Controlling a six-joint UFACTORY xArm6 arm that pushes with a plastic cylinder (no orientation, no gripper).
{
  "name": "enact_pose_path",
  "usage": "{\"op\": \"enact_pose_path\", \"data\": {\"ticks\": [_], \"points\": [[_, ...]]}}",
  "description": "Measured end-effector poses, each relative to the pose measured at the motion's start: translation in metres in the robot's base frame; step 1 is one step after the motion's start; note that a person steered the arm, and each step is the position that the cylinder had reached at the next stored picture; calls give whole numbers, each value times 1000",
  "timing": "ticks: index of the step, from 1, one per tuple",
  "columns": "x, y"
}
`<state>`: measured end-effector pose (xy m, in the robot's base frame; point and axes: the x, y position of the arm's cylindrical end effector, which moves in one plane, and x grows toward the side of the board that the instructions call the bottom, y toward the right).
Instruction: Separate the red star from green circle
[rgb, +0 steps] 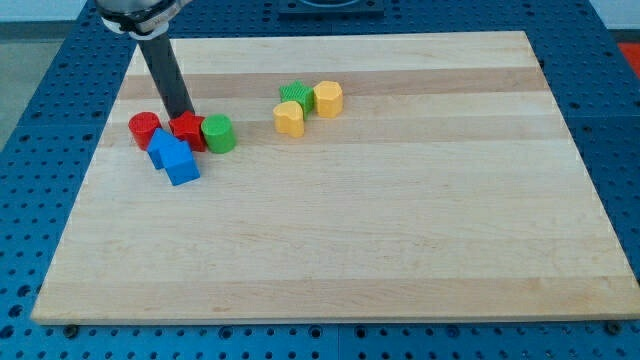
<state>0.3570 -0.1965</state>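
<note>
The red star (188, 131) sits at the view's left on the wooden board (340, 230), touching the green circle (218, 133) on its right side. My tip (182, 116) is at the top edge of the red star, touching or just behind it. The rod slants up to the view's top left. A red round block (144, 130) lies just left of the star.
Two blue blocks (172, 157) lie just below the red star, touching it. A green star (296, 96), a yellow hexagon-like block (328, 98) and a yellow block (289, 118) cluster at the top centre. Blue perforated table surrounds the board.
</note>
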Motion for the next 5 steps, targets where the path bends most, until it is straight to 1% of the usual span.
{"op": "enact_pose_path", "data": {"ticks": [1,4,5], "points": [[1,3],[34,10],[38,15]]}}
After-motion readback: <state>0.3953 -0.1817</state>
